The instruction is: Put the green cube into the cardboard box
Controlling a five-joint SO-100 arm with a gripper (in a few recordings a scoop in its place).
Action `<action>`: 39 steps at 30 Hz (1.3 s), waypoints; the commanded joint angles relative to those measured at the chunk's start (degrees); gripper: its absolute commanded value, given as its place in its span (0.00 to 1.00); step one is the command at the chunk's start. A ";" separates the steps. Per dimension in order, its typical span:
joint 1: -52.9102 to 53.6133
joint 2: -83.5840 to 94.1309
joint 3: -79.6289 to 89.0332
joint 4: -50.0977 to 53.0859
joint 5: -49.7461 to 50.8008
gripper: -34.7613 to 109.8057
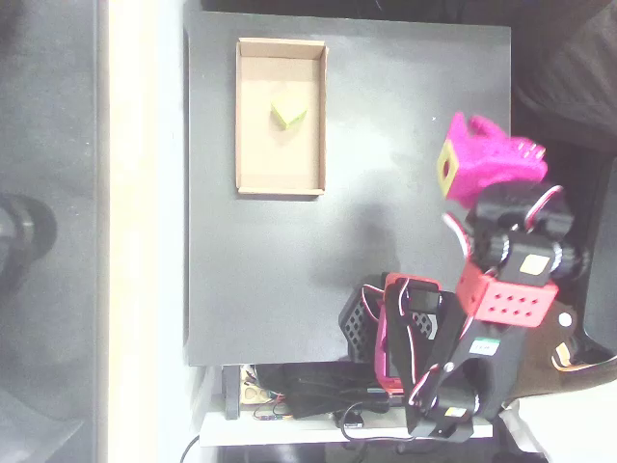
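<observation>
The green cube (287,116) lies inside the cardboard box (248,145), on the box floor a little above its middle and turned at an angle. The box sits on the black table at the upper left. My magenta gripper (470,135) is far to the right of the box, near the table's right edge, with nothing visibly held. From above its fingers merge into one pink shape, so I cannot make out whether they are open or shut. A small yellow square (445,165) shows on the gripper's left side.
The black table (386,241) is bare between the box and the arm. The arm's red and black links (506,289) and its base with cables (395,338) crowd the lower right. A pale strip (145,231) borders the table's left side.
</observation>
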 commanded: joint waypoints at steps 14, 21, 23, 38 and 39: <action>-0.09 30.76 45.88 -0.35 0.00 0.27; -3.78 37.62 56.43 -0.35 0.00 0.27; -5.45 38.94 58.10 -0.35 0.00 0.27; -6.33 40.52 64.86 0.35 0.62 0.27; -6.33 40.52 64.86 0.35 0.62 0.27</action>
